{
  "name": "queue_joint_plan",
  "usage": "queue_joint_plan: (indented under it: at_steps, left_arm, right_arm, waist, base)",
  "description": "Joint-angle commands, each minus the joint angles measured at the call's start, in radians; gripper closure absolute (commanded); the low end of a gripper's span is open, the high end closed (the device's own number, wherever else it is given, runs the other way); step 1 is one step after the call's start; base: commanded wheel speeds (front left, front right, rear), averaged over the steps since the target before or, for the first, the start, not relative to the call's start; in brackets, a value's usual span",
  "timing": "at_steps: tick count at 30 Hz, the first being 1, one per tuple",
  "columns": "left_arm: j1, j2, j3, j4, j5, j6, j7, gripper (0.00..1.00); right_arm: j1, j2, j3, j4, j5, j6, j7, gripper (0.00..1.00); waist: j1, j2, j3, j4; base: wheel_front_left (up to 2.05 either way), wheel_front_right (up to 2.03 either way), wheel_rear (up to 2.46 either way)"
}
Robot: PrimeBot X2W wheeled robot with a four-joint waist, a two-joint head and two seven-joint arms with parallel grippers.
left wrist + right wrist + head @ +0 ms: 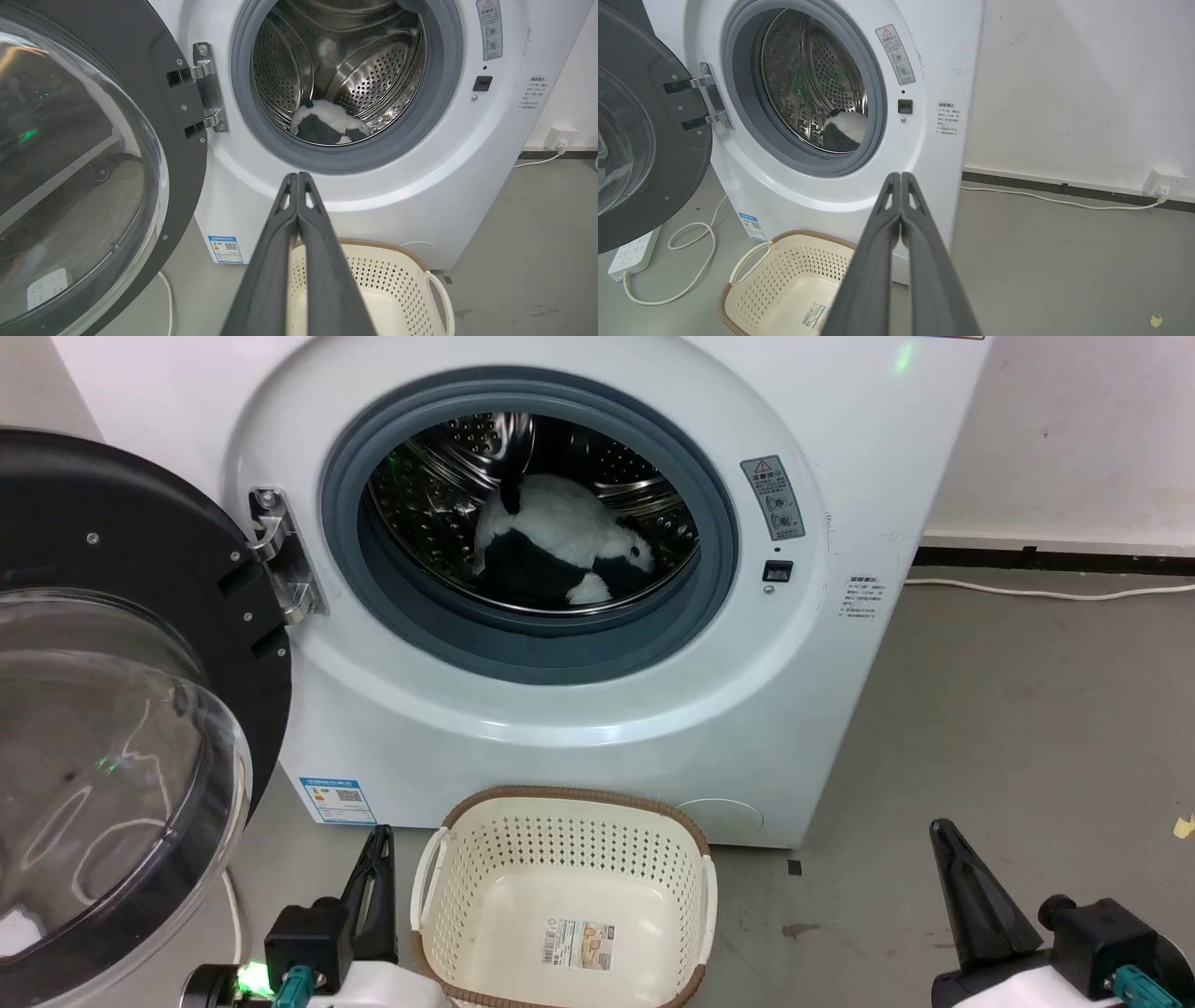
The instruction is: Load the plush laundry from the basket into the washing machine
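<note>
In the head view the plush laundry (560,537) lies low in the shiny perforated drum (429,485) of the washing machine (840,709). It is a fluffy white heap with black patches, and all of it sits behind the grey rubber ring (532,653). The basket (700,896) stands on the floor (1027,709) against the washer's foot. It is cream lattice plastic with a brown rim and holds nothing but its sticker (581,945). The left hand (378,845) hangs just beside the basket's left handle, and the right hand (943,840) is well apart to its right.

In the left wrist view the left hand's long dark fingers are pressed together on nothing. They point at the smooth white front below the opening. The black-framed bubble door (177,140) stands swung wide.

In the right wrist view the right hand is likewise closed and empty. A pale cable (1064,201) runs along the floor's edge by the wall.

The load looks complete. Finishing well would mean confirming that no soft flipper rests on the ring, and keeping both hands out of the door's swing.
</note>
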Motion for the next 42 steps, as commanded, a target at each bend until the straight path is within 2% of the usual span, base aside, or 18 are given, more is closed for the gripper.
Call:
queue_joint_plan:
  at_steps: [1,42]
  left_arm:
    - [-0.007,-0.002,0.006,-0.007,0.007,-0.007,0.006,1.0]
    - [-0.015,-0.021,0.057,-0.051,0.061,-0.041,0.094,1.0]
  right_arm:
    - [-0.017,0.002,0.001,-0.004,-0.009,0.0,0.004,1.0]
    - [-0.044,0.005,0.007,-0.011,-0.042,-0.001,0.092,1.0]
  waist:
    - [-0.0001,0.0,0.0,0.0]
    - [-0.0001,0.0,0.003,-0.008]
  base:
    - [0.0,0.0,0.0]
    - [0.0,0.0,0.0]
